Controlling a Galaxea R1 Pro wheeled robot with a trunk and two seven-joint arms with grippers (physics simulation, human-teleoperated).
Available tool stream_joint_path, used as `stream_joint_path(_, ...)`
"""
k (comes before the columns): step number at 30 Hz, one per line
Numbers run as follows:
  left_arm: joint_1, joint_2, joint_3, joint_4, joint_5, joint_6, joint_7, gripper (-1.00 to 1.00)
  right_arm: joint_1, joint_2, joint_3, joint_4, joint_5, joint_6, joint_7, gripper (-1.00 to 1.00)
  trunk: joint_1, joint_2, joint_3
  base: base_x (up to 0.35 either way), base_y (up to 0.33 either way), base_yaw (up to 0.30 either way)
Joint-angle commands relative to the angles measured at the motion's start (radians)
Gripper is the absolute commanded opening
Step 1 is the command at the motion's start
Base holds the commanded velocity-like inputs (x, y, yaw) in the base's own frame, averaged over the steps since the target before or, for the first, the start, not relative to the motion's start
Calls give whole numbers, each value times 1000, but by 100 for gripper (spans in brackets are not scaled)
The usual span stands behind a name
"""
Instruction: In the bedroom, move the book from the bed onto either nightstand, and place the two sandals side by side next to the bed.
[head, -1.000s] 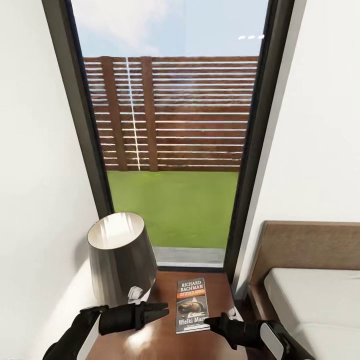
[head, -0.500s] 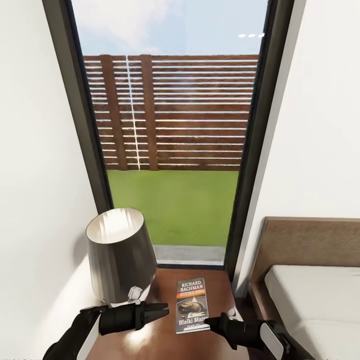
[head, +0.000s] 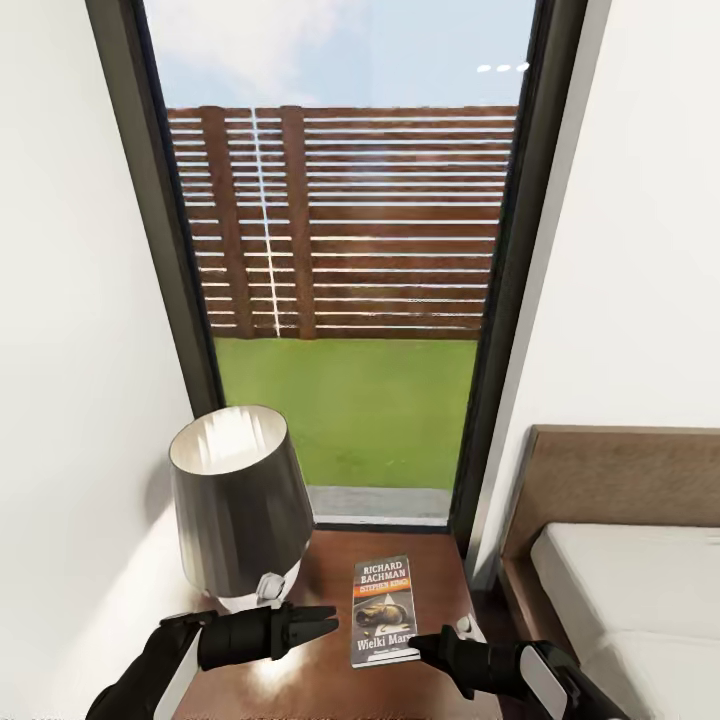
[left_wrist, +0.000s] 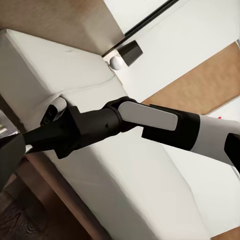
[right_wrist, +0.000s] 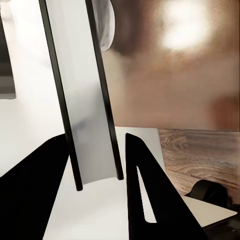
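View tilted slightly, book held in right gripper above nightstand, title toward robot

A grey, cone-shaped table lamp shade with a pale inner lining is seen at about 8 o'clock in the head view, carried on a rounded white base. From 12 o'clock down to the centre, a tall dark-framed window is placed, and through it a brown fence of horizontal wooden slats is shown under a pale blue sky, with a green lawn spread below it and a grey paved strip laid along the sill. Plain white walls are found at 9 o'clock and at 3 o'clock.
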Motion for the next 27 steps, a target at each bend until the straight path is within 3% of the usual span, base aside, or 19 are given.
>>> stream_joint_path(1, -1, 1, -4, 0, 8, 11, 0, 100, -1, 0, -1, 0, -4, 6, 1, -100, 4, -8, -4, 0, 0, 0)
stream_joint_path(27, -1, 1, -4, 0, 8, 11, 1, 100, -1, 1, -1, 0, -3, 6, 1, -100, 104, -190, -86, 0, 0, 0)
